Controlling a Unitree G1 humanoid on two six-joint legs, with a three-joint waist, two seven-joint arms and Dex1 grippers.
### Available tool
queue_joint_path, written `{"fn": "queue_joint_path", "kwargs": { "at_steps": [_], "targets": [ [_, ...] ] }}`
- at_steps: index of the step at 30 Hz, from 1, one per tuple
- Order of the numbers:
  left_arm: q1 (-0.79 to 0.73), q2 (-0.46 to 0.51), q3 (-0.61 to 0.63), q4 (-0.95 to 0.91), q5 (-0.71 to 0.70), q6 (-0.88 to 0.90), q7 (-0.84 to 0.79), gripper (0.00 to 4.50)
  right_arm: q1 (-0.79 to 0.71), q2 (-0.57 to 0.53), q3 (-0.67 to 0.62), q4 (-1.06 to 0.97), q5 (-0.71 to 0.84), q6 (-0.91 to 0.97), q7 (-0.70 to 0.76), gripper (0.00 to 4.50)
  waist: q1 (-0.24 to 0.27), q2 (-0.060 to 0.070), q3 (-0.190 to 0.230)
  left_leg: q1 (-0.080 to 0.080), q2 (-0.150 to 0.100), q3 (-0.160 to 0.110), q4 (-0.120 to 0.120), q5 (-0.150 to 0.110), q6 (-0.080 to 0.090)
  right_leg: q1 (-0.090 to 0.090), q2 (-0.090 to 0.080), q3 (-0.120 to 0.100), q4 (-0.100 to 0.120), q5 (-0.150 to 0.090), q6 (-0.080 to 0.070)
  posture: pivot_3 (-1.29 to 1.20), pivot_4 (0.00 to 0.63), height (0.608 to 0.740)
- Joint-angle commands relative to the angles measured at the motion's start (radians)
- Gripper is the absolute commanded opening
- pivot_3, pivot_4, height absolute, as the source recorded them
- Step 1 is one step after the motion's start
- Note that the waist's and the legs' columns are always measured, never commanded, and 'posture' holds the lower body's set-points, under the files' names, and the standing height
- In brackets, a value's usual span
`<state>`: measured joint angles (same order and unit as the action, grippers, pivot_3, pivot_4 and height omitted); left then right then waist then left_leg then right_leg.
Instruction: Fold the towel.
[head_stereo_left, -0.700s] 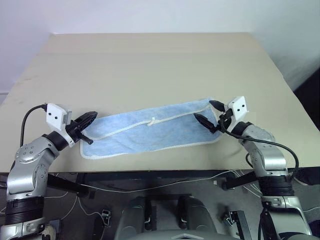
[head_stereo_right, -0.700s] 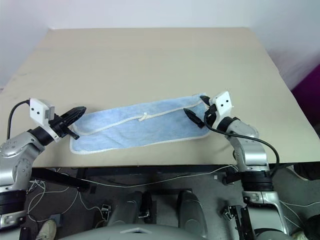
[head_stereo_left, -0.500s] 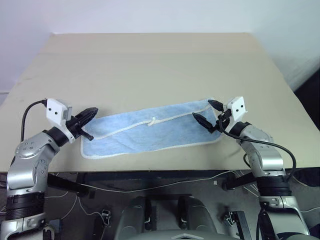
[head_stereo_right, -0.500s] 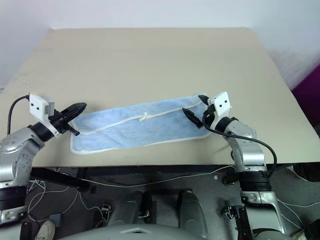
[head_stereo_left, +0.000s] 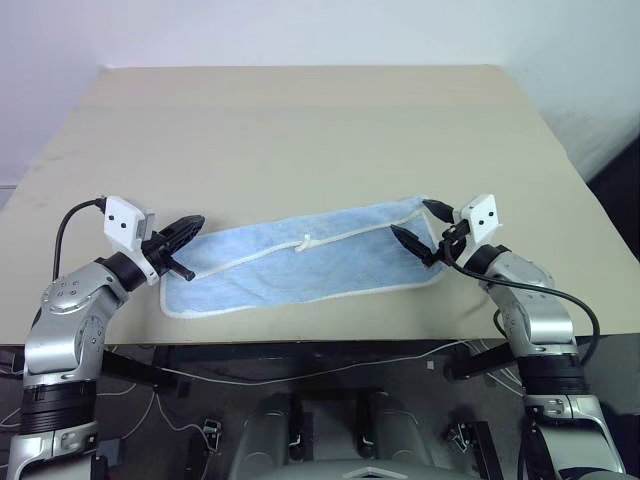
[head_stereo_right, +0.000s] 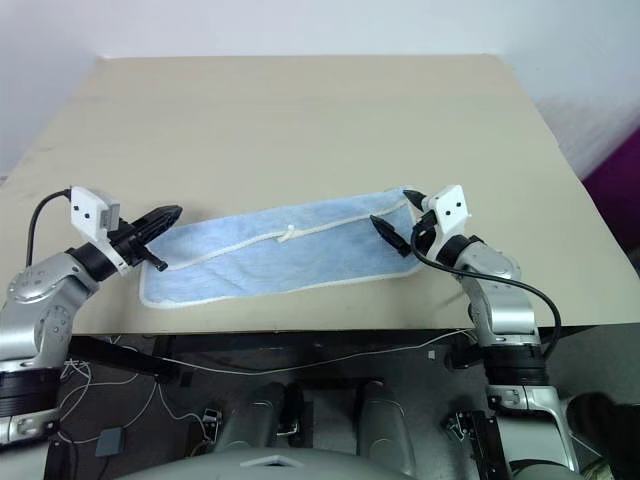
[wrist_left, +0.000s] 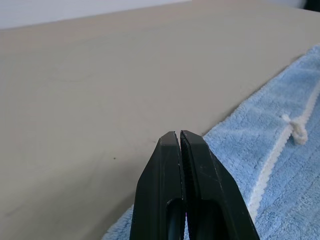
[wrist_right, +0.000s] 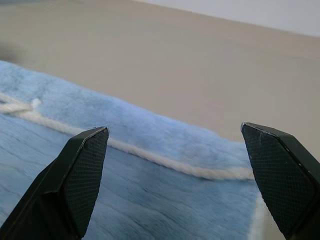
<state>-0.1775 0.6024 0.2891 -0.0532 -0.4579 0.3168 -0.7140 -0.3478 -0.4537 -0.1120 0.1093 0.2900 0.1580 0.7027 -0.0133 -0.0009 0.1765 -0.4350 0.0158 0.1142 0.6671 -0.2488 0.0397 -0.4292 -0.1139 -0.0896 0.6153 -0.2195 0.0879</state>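
One light blue towel (head_stereo_left: 305, 264) with white stitched edging, lying flat as a long folded strip near the front edge of one beige counter (head_stereo_left: 300, 130), its small white loop tag (head_stereo_left: 304, 243) at the middle of the upper layer's edge. Two grippers, one at each short end of the strip: left gripper (head_stereo_left: 190, 224) with black fingers pressed together on nothing, tips just over the towel's left end; right gripper (head_stereo_left: 417, 223) with fingers spread wide, poised over the towel's right end and gripping nothing.
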Motion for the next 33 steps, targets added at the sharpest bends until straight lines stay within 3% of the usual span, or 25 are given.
{"fn": "queue_joint_path", "kwargs": {
  "at_steps": [1, 11, 14, 20, 25, 33],
  "targets": [
    [0.034, -0.005, 0.006, -0.061, 0.005, -0.005, 0.019, 0.12, 0.001, -0.001, -0.011, -0.017, 0.007, -0.009, -0.007, 4.45, -0.001, 0.0, 0.0, 0.0, 0.0, 0.0, 0.0, 0.0, 0.0, 0.0, 0.0, 0.0, 0.0, 0.0, 0.0, 0.0, 0.15, 0.74],
    [0.044, 0.022, 0.019, -0.036, 0.02, -0.013, 0.004, 0.12, -0.017, -0.005, -0.001, -0.016, 0.004, -0.001, -0.009, 4.45, 0.0, 0.0, 0.0, 0.0, 0.0, 0.0, 0.0, 0.0, 0.0, 0.0, 0.0, 0.0, 0.0, 0.0, 0.0, 0.0, 0.15, 0.74],
    [0.068, 0.058, 0.047, -0.056, -0.004, 0.004, -0.024, 0.68, -0.009, -0.003, 0.006, -0.017, 0.003, 0.003, -0.007, 4.5, -0.001, 0.0, 0.0, 0.0, 0.0, 0.0, 0.0, 0.0, 0.0, 0.0, 0.0, 0.0, 0.0, 0.0, 0.0, 0.0, 0.15, 0.74],
    [0.126, 0.197, 0.051, -0.029, 0.034, -0.05, -0.165, 2.73, -0.01, 0.004, 0.016, -0.021, 0.001, 0.01, -0.007, 4.5, -0.001, 0.0, 0.0, 0.0, 0.0, 0.0, 0.0, 0.0, 0.0, -0.001, -0.001, 0.0, 0.0, 0.0, 0.0, 0.0, 0.15, 0.74],
    [0.102, 0.303, 0.031, 0.132, 0.104, -0.193, -0.289, 4.46, -0.008, 0.009, 0.019, -0.02, 0.003, 0.005, -0.013, 4.5, -0.001, 0.001, 0.0, 0.0, 0.0, 0.0, -0.001, -0.001, -0.002, -0.001, -0.001, 0.0, 0.0, -0.001, -0.001, 0.0, 0.15, 0.74],
    [-0.036, 0.389, -0.08, 0.408, 0.222, -0.496, -0.491, 4.49, 0.02, 0.044, 0.018, -0.036, 0.003, -0.01, -0.05, 4.5, 0.001, 0.001, 0.0, 0.0, 0.0, 0.001, -0.002, -0.002, -0.003, -0.003, -0.003, 0.0, -0.001, -0.002, -0.003, 0.0, 0.15, 0.74]
  ]
}}
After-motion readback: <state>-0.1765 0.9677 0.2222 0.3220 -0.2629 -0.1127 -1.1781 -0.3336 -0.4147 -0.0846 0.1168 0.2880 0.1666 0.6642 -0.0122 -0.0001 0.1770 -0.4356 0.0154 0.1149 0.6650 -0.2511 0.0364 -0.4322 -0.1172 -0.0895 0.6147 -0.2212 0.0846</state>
